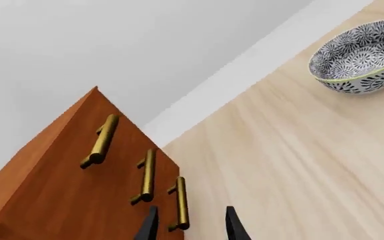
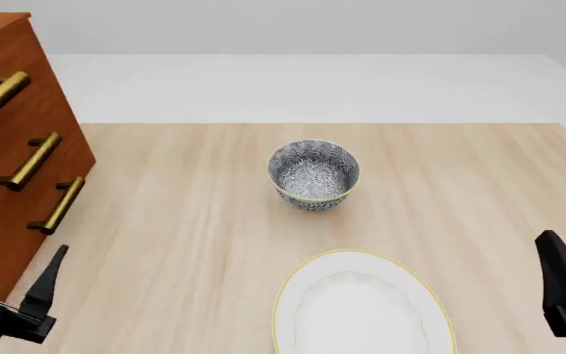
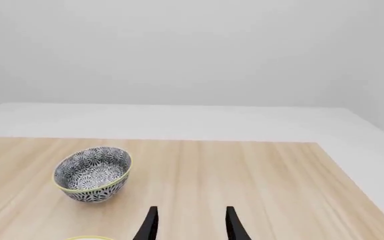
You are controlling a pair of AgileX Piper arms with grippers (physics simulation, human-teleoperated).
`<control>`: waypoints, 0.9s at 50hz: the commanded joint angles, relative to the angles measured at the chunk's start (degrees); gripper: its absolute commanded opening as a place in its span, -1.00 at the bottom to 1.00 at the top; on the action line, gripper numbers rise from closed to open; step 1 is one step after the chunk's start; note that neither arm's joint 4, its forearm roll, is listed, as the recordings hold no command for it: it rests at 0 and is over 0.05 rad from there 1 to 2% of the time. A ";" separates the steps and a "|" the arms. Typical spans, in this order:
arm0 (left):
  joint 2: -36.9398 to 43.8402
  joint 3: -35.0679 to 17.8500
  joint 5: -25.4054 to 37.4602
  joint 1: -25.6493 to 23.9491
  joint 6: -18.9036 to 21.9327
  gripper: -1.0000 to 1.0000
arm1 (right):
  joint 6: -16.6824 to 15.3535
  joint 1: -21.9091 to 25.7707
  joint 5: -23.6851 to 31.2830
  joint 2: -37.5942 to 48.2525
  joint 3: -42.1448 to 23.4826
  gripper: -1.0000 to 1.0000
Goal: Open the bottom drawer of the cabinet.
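The table (image 2: 194, 243) was pale wood with long straight grain, and it ended at a straight far edge. Beyond that edge lay a flat white floor (image 2: 312, 85) that met a plain grey-white wall (image 2: 312, 22) with nothing on it.

The cabinet (image 2: 12, 133) stood at the table's far left, reddish-brown, its front turned toward the centre. Three brass bar handles ran down that front. The bottom drawer (image 2: 27, 228) was the lowest, its handle (image 2: 62, 206) nearest the tabletop, and it sat flush with the front, shut.

The left gripper (image 2: 12, 254) hovered just before that lowest handle, its jaws spread apart and holding nothing. In the left wrist view the two dark fingertips (image 1: 150, 227) flanked the end of the lowest handle without touching it.

A patterned bowl (image 2: 314, 175) stood upright near the table's middle, and a white plate (image 2: 308, 295) with a yellow rim lay nearer the arms. The right gripper (image 3: 190, 225) hung at the near right, well apart from both, jaws parted and empty.
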 commanded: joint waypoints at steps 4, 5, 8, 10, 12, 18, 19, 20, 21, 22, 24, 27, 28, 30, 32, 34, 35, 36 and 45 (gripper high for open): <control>17.68 0.02 -12.45 -0.12 12.84 1.00 | 0.26 -0.01 -0.07 -0.04 -0.20 1.00; 19.23 0.02 -13.71 -0.06 13.50 1.00 | 0.26 -0.01 -0.07 -0.04 -0.20 1.00; 24.80 0.02 -18.22 0.20 14.85 1.00 | 0.31 -0.02 -0.26 -0.04 -0.04 1.00; 28.53 0.02 -21.43 0.27 16.58 1.00 | 0.44 -0.05 -0.13 -0.04 -0.19 1.00; 31.86 0.02 -24.30 0.57 17.34 1.00 | 0.56 -0.11 -0.17 -0.04 -0.16 1.00; 47.56 0.02 -37.77 1.27 21.58 1.00 | 0.76 -0.18 0.03 -0.04 -0.43 1.00; 49.24 0.02 -39.36 1.29 21.75 1.00 | 0.76 -0.20 0.08 -0.04 -0.48 1.00; 51.04 0.02 -40.99 1.34 22.04 1.00 | 0.78 -0.20 0.12 -0.04 -0.52 1.00; 52.44 0.02 -42.24 1.39 22.26 1.00 | 0.80 -0.20 0.17 -0.04 -0.56 1.00; 54.46 0.02 -43.97 1.42 22.30 1.00 | 0.80 -0.21 0.19 0.07 -0.70 1.00; 59.11 0.02 -48.02 1.58 23.27 1.00 | 0.83 -0.22 0.24 0.07 -0.74 1.00; 62.73 0.02 -51.12 1.83 23.53 1.00 | 0.89 -0.25 0.23 0.06 -0.75 1.00; 64.01 0.02 -52.39 2.01 23.78 1.00 | 0.91 -0.25 0.25 0.06 -0.76 1.00; 66.29 0.02 -54.31 2.29 24.13 1.00 | 0.91 -0.24 0.28 0.07 -0.77 1.00; 68.79 0.02 -56.52 2.50 24.63 1.00 | 0.97 -0.23 0.27 0.07 -0.75 1.00; 71.34 0.02 -58.56 2.54 25.11 1.00 | 0.98 -0.26 0.29 0.07 -0.76 1.00; 72.25 0.02 -59.29 2.55 25.16 1.00 | 1.03 -0.29 0.28 0.07 -0.75 1.00; 73.39 0.02 -60.24 2.67 25.36 1.00 | 1.05 -0.29 0.30 -0.04 -0.65 1.00; 76.08 0.02 -62.07 3.80 26.42 1.00 | 1.25 -0.35 0.22 -0.04 -0.52 1.00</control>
